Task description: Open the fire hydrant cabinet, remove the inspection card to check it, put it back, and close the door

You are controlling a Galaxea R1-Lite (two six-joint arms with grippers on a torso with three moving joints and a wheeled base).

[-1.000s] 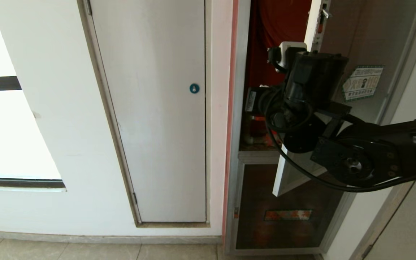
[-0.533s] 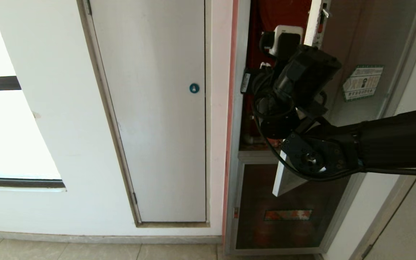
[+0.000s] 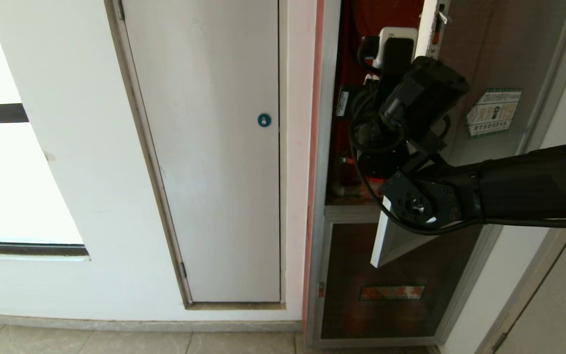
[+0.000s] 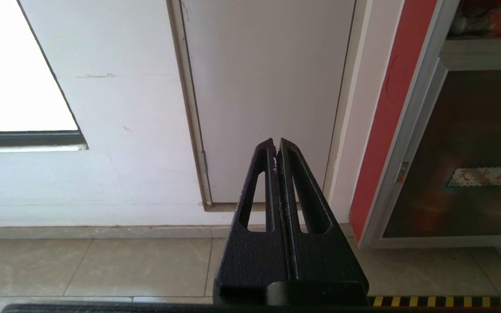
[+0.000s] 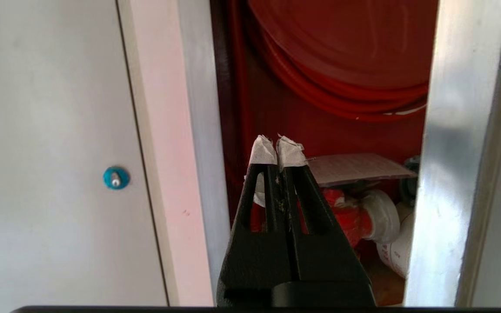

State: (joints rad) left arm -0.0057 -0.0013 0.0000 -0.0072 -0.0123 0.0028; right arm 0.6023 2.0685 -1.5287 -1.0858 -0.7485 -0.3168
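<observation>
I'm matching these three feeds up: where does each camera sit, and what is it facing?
Head: high on the robot, facing the wall, white panel and opened door; right arm shows.
Left wrist: behind the shut left gripper, low, facing the panel's foot and floor.
Right wrist: behind the shut right gripper, facing the fire hydrant cabinet and inspection card.
Shared: the panel.

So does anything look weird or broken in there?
Nothing looks broken. The inspection card just lies flat on top of the red valve, not in any holder, and the right gripper has white tape wrapped over its tips.
</observation>
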